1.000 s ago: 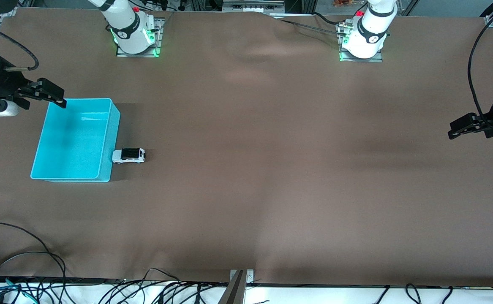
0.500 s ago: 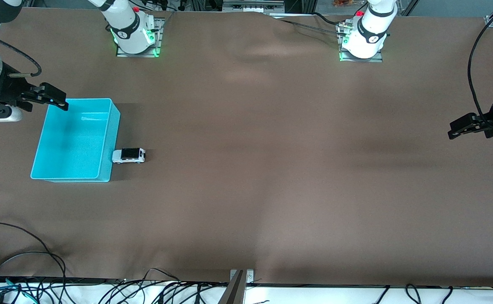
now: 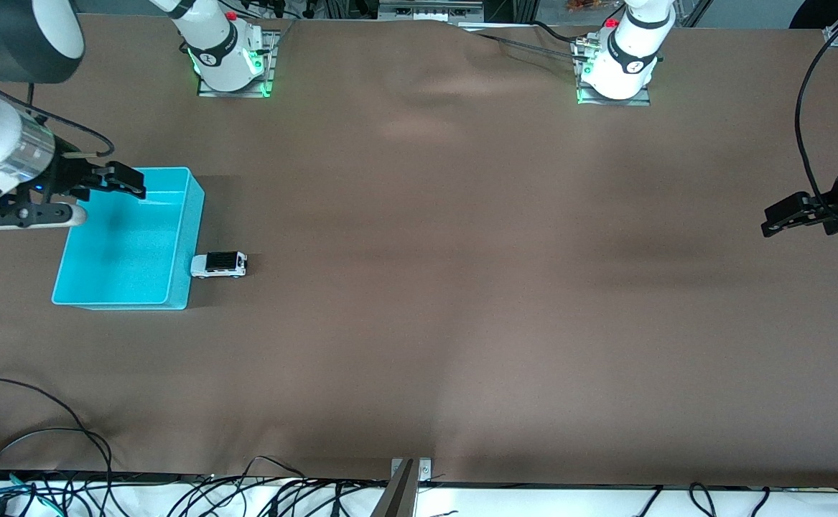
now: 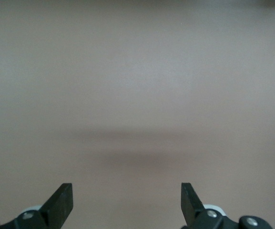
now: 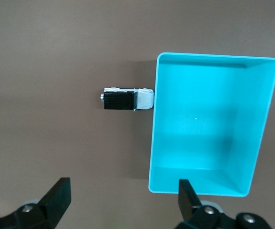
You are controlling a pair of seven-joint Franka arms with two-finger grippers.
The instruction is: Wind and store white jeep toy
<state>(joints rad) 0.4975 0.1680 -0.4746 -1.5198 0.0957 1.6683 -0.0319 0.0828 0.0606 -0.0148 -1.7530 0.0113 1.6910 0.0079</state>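
Observation:
The white jeep toy (image 3: 218, 264) with its black roof stands on the brown cloth, touching or nearly touching the side wall of the turquoise bin (image 3: 187, 237) that faces the left arm's end. The right wrist view shows the jeep (image 5: 127, 99) beside the empty bin (image 5: 152, 143). My right gripper (image 3: 128, 183) hangs open over the bin's rim farthest from the front camera, its jaws (image 5: 124, 186) holding nothing. At the left arm's end of the table, my left gripper (image 3: 778, 219) waits open above bare cloth (image 4: 127, 188).
The two arm bases (image 3: 230, 68) (image 3: 614, 72) stand along the table's edge farthest from the front camera. Loose black cables (image 3: 45, 438) lie at the nearest edge, toward the right arm's end. A metal bracket (image 3: 410, 470) sits at the middle of that edge.
My right gripper has moved from the bin's outer corner to over its rim, closer to the jeep, and more of its arm shows. The left arm and the jeep have not moved.

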